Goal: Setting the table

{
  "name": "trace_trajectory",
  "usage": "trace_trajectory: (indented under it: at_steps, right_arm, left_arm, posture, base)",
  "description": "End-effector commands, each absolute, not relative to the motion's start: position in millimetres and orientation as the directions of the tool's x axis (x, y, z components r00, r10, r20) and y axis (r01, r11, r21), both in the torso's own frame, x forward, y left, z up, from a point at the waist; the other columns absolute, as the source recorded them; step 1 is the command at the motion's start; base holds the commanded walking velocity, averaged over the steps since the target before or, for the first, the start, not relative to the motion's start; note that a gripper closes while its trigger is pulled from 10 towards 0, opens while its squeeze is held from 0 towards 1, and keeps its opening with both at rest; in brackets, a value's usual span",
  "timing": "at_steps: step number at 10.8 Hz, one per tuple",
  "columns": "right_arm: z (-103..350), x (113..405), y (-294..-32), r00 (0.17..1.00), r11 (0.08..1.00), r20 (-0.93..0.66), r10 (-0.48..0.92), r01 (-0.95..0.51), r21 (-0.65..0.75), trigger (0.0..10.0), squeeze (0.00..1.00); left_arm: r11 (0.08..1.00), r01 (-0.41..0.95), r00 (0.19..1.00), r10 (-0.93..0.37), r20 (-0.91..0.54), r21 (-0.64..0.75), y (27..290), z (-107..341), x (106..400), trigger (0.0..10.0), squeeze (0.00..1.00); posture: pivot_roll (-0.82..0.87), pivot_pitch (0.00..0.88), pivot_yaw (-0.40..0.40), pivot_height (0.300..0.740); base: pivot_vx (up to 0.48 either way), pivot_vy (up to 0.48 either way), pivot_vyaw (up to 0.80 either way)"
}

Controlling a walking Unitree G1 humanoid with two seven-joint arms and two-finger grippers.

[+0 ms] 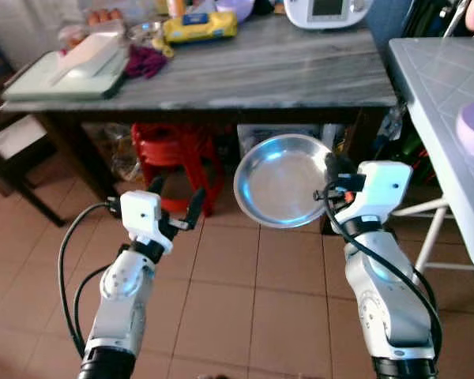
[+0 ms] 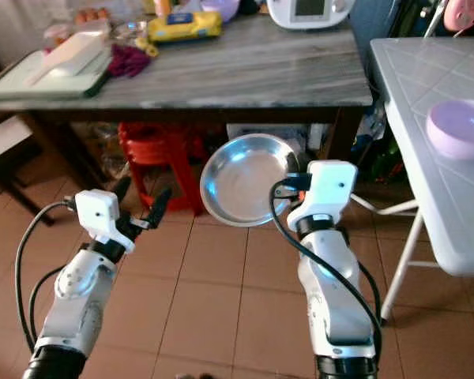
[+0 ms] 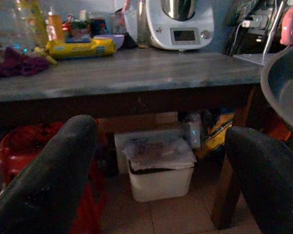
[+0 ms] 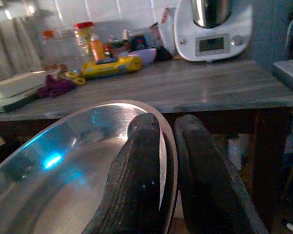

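We hold the metal plate (image 1: pixel 283 180) by its rim in our right gripper (image 1: pixel 332 183), in front of the stone-topped table (image 1: pixel 300 75). Our left gripper (image 1: pixel 176 207) hangs open to its left, before the stool (image 1: pixel 174 150) under that table. The white table (image 1: pixel 442 110) stands on our right with 1 bowl (image 2: pixel 458 129) on it.

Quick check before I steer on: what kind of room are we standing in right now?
Most likely a home kitchen or dining area: a marble-topped table carrying a white kitchen appliance and food packets, a tiled floor, and the right claw holding a steel plate.
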State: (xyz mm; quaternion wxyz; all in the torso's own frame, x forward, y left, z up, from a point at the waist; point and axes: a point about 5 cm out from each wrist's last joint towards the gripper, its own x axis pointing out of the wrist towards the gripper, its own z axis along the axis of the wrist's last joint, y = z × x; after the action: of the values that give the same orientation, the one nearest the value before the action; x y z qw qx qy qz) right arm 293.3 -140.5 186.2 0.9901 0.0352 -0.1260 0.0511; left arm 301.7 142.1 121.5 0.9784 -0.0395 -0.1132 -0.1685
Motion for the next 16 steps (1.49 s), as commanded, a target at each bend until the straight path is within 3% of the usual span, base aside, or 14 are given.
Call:
trace_trajectory:
  at_steps: [1, 16]
  right_arm:
    - [190.7, 291.6, -145.4, 0.958, 0.994, 0.276, 0.078, -0.096, 0.051, 10.0, 0.0]
    - [188.6, 292.1, -138.4, 0.955, 0.989, 0.277, 0.109, -0.131, 0.063, 10.0, 0.0]
  left_arm:
    - [0.937, 0.348, 0.913, -0.33, 0.24, -0.035, 138.7, 123.0, 302.1, 10.0, 0.0]
    - [0.932, 0.361, 0.908, -0.347, 0.236, -0.021, 135.6, 121.3, 301.8, 10.0, 0.0]
  posture:
    - [-0.12, 0.137, 0.107, 0.74]
    - [-0.11, 0.138, 0.113, 0.74]
  base:
    - [0.435, 0.0, 0.0]
    - [0.425, 0.0, 0.0]
